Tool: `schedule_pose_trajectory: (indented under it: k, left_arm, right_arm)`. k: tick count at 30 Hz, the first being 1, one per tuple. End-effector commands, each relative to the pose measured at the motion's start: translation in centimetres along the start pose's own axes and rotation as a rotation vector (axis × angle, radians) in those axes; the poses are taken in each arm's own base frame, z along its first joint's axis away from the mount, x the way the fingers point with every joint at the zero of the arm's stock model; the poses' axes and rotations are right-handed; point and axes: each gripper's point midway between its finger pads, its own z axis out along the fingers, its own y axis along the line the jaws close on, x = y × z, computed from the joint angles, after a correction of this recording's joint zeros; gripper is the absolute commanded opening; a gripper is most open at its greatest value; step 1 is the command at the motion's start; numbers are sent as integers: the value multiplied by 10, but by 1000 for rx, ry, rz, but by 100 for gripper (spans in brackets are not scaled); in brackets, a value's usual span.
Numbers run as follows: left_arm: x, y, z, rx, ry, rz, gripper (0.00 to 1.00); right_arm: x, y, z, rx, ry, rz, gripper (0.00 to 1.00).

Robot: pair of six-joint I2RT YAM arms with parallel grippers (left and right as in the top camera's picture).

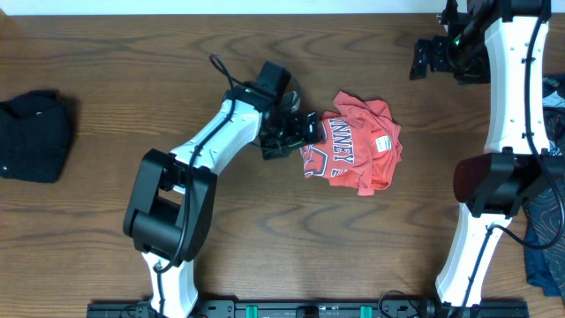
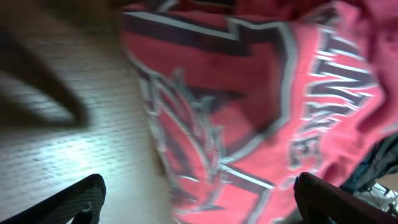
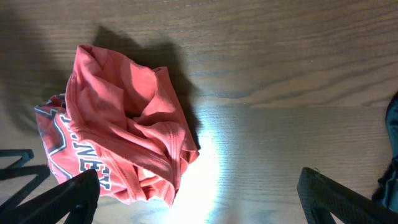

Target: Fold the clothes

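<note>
Clothes lie in three spots across a wooden table [image 1: 265,256], seen from overhead. At the far left edge sits a black cloth bundle [image 1: 33,134], well apart from everything else. Toward the middle, the left gripper [image 1: 296,132] reaches in low over the tabletop, its tip just beside the left edge of a coral-red T-shirt [image 1: 362,141]. The left wrist view shows its two dark fingers [image 2: 84,199] spread wide, one at each lower corner, with the shirt's printed cloth lying across the gap and no hold on it visible. The T-shirt is a crumpled heap right of centre, its white-and-navy chest lettering [image 1: 340,152] turned up on its left side and a small white label [image 1: 382,143] showing further right. At the upper right the right gripper [image 1: 425,60] hangs above bare wood, well apart from the shirt; its fingers [image 3: 74,196] stand wide apart with nothing between them. A navy patterned garment [image 1: 549,221] lies at the far right edge, partly out of frame.
</note>
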Motion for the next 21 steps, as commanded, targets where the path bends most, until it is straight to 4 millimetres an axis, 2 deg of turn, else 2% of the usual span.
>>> schedule_pose_trajectory:
  k: [1, 10, 14, 19, 20, 21]
  left_arm:
    - [5, 13, 10, -1, 19, -11, 98]
    - [12, 2, 35, 109, 38, 0, 98]
    - [27, 3, 62, 102, 103, -8, 98]
    - [43, -14, 100, 204, 191, -30, 98]
    - [46, -14, 107, 213, 204, -42, 96]
    - [47, -14, 110, 219, 211, -48, 78]
  right_arm:
    - [2, 4, -10, -8, -18, 7, 99]
    - [2, 9, -10, -23, -17, 2, 99]
    - [2, 9, -10, -24, -18, 1, 99]
    - [3, 10, -10, -24, -15, -1, 99]
    - [3, 10, -10, -24, -13, 0, 99]
    - [4, 10, -10, -23, -11, 0, 99]
